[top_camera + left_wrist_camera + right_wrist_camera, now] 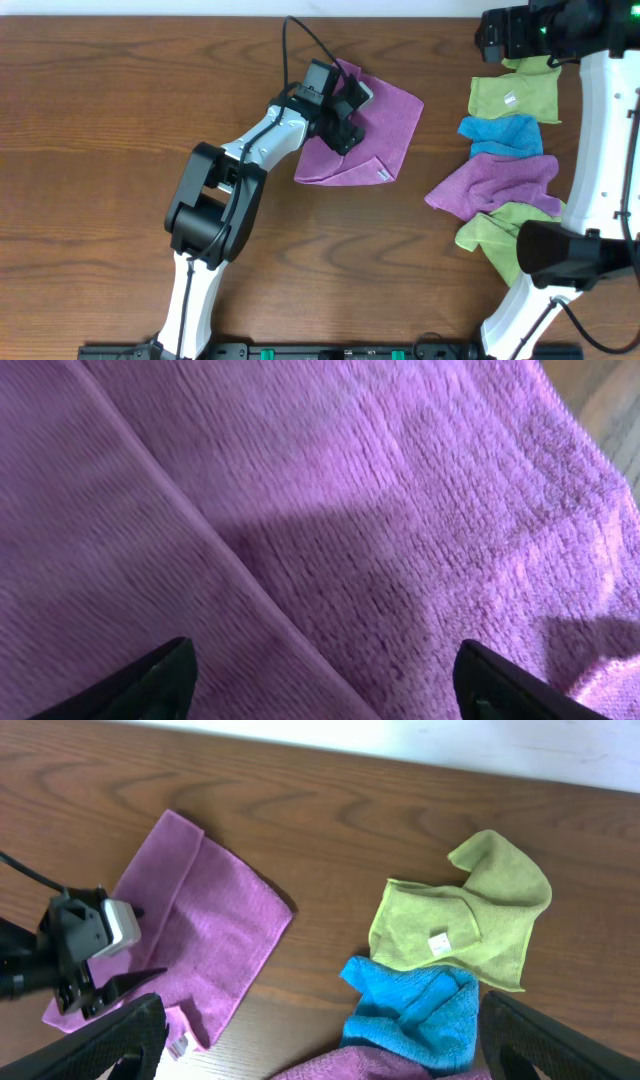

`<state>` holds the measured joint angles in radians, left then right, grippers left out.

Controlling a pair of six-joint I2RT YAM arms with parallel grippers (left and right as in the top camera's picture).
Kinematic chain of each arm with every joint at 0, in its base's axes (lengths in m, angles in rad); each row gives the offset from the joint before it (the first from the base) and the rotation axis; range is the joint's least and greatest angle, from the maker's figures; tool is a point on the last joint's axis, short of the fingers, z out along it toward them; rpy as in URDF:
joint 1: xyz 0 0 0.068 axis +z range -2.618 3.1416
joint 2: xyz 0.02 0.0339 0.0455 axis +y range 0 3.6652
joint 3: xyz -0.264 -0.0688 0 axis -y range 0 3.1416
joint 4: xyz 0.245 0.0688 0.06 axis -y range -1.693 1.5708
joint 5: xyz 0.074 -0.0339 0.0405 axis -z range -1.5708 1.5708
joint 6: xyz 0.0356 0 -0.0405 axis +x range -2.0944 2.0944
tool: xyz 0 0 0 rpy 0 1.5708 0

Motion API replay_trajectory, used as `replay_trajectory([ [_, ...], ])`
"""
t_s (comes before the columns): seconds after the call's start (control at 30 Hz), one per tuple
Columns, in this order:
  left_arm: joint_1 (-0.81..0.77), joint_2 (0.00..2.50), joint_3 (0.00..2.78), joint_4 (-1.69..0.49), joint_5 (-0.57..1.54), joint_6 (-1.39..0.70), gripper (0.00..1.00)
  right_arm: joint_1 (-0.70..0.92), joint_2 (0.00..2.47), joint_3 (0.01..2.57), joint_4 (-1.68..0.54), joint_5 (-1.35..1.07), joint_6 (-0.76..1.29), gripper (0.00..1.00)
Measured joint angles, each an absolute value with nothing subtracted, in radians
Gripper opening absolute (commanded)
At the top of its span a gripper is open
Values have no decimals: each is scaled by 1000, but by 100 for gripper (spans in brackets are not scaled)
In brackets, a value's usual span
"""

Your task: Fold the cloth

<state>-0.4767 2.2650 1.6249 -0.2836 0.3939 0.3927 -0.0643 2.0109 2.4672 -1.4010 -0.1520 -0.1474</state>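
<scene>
Reads as a robotics lab or test station rather than a home or shop. Told first by a bare brown wood-grain tabletop [90, 120] carrying nothing but machines and sample material. Fitted with a white-and-black left robot arm [265, 140] and a white-and-black right robot arm [600, 150], both rising from a black metal rail [300, 352] along the near edge. Wired in the open, with a loose black cable [286, 55] looping above the left arm. Backed by a plain white wall strip [500, 750]. Set out like test pieces: a flat purple-magenta microfibre cloth [390, 120] and, well apart, a heap of lime-green, blue and purple cloths [500, 140].
</scene>
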Motion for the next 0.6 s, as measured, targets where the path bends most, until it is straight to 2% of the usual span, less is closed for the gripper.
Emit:
replay_trajectory([
  [0.17, -489, 2265, 1625, -340, 393, 388, 76, -64, 2011, 2467, -1395, -152, -148, 99],
  [0.2, -490, 2265, 1625, -341, 394, 387, 72, -64, 2011, 2467, -1393, -152, -148, 99],
  [0.23, -492, 2265, 1625, -340, 394, 384, 62, -64, 2011, 2468, -1391, -153, -149, 99],
  [0.27, -493, 2265, 1625, -341, 393, 383, 46, -64, 2011, 2467, -1390, -153, -150, 99],
  [0.3, -493, 2265, 1625, -341, 393, 381, 43, -64, 2011, 2467, -1389, -154, -150, 99],
  [0.47, -493, 2265, 1625, -341, 391, 381, 42, -64, 2011, 2468, -1388, -157, -150, 99],
  [0.53, -493, 2265, 1625, -341, 382, 379, 35, -64, 2011, 2467, -1388, -157, -150, 99],
  [0.6, -493, 2265, 1625, -341, 372, 373, 23, -64, 2011, 2467, -1386, -157, -150, 99],
])
